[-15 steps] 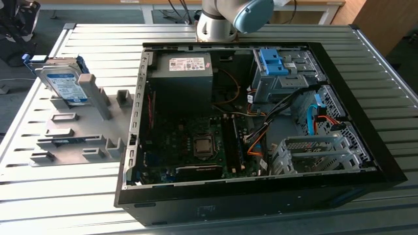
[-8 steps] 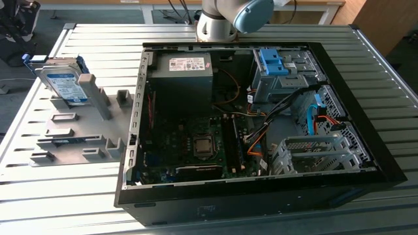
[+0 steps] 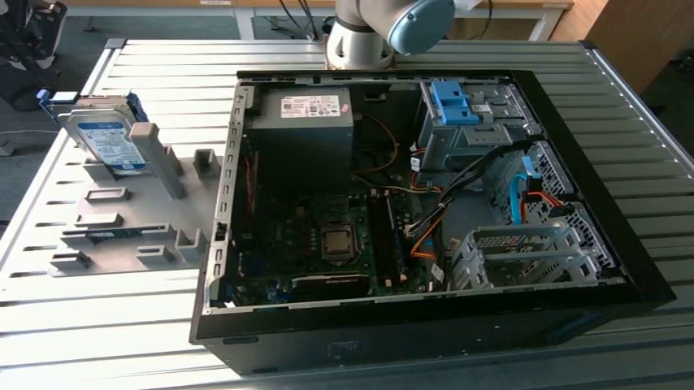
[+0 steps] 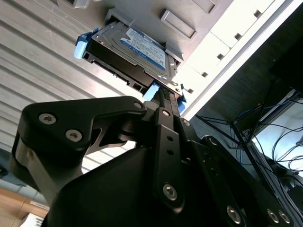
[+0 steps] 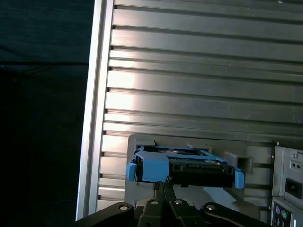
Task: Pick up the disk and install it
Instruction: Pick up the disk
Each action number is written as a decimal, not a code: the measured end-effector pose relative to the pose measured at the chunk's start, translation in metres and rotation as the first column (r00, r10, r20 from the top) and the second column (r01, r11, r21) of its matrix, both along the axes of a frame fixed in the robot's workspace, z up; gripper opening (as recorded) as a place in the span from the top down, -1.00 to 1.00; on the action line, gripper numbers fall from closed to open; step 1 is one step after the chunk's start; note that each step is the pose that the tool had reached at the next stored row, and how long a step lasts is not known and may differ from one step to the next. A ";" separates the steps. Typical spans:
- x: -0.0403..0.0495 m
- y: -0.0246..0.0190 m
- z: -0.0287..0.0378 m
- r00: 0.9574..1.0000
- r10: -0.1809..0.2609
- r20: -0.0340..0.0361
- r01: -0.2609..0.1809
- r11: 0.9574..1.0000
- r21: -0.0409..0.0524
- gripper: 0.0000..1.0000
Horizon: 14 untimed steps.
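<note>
Exterior view, disk (image 3: 106, 140): propped upright in grey holder (image 3: 130, 223) near worktop (image 3: 162, 57) corner, rails (image 5: 151, 170) reachable.
Gripper (image 5: 163, 185): clenched, empty, lined up on disk.

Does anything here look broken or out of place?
Nothing looks broken or spilled. The disk stands on edge in a grey holder outside the open computer case, with the gripper close to it.

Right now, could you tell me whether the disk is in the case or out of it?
Out: the disk stands propped in the grey holder beside the case.
</note>
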<state>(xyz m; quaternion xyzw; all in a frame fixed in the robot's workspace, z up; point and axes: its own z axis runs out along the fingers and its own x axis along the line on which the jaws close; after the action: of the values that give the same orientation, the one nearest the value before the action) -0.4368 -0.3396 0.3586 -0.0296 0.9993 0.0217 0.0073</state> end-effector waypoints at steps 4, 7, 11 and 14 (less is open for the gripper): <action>0.0000 0.0000 0.0000 1.000 0.006 0.000 -0.006 1.000 0.000 0.79; 0.0000 0.0000 0.0000 1.000 0.011 0.000 -0.011 1.000 0.000 0.79; 0.0000 0.0000 0.0000 1.000 0.016 0.000 -0.016 1.000 0.000 0.79; 0.0000 0.0000 0.0000 1.000 0.020 0.000 -0.020 1.000 0.000 0.79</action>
<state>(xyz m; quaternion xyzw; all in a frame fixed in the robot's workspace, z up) -0.4368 -0.3396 0.3586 -0.0396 0.9990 0.0217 0.0071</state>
